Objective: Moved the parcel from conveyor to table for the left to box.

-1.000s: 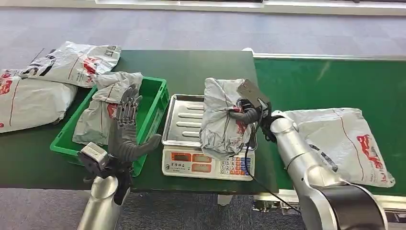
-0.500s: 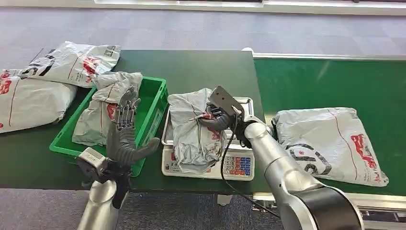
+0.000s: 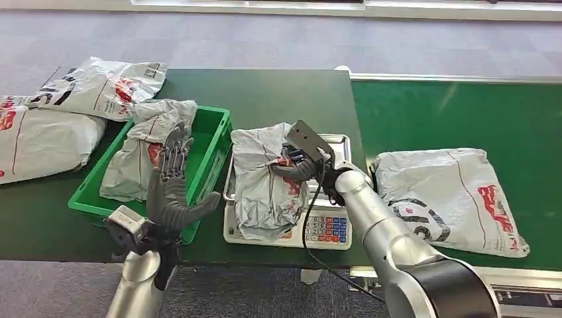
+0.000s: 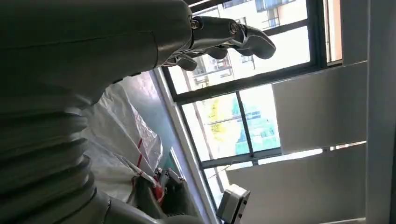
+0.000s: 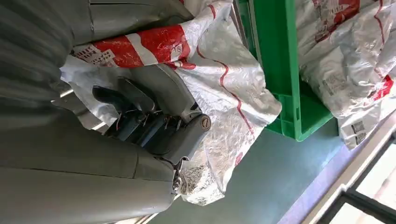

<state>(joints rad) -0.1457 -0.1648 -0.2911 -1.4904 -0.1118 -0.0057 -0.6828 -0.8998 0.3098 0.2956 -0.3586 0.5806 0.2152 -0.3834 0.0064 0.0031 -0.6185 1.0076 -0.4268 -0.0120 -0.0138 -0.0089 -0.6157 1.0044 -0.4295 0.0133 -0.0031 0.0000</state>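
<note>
A crumpled grey parcel with red print lies across the metal tray of a weighing scale. My right hand grips its right side, with the wrist camera above it. In the right wrist view my right hand has its fingers curled into the parcel. My left hand is raised in front of the green box, fingers spread and holding nothing; its fingers show spread in the left wrist view. Another grey parcel lies in the box.
A large grey parcel lies on the green conveyor belt at the right. Two more parcels rest at the dark green table's left end. A black cable hangs by the scale's front.
My right hand has carried the parcel left across the scale tray. The parcel on the conveyor has shifted left. My left hand has barely moved.
</note>
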